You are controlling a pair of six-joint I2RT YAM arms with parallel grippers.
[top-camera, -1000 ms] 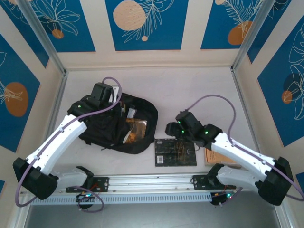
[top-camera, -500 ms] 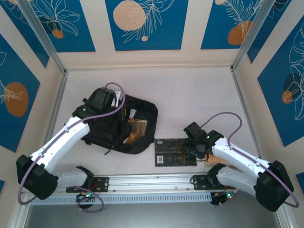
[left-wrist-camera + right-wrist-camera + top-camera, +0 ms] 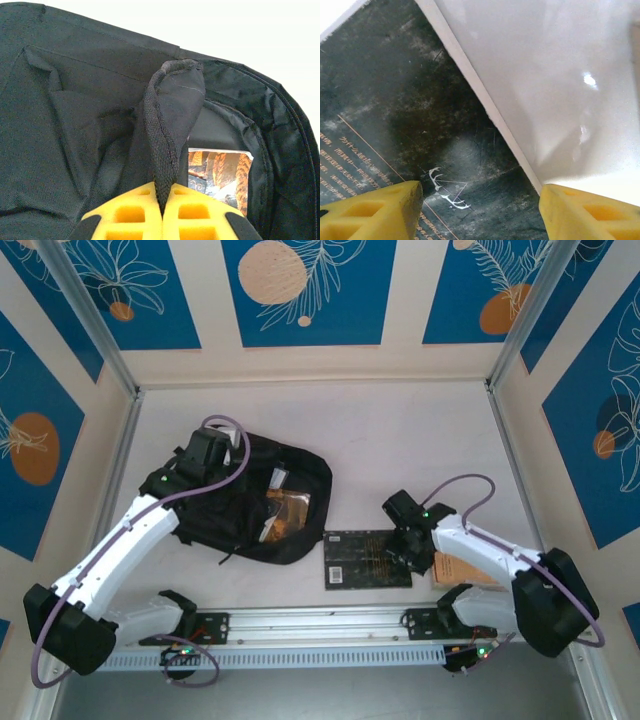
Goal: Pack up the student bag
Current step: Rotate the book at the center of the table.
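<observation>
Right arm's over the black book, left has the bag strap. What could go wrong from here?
1. Right jaws stand open astride the flat black book's edge on the table: closing may skid off it.
2. Left jaws pinch only the student bag's strap: a slip could let the mouth sag shut.

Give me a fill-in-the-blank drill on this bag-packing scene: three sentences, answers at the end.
1. The black strap pinched between the left fingers belongs to the ____.
2. The right fingers stand ____ above the black book.
3. The book inside the backpack has an ____ patterned cover.
Missing words: backpack; open; orange.
</observation>
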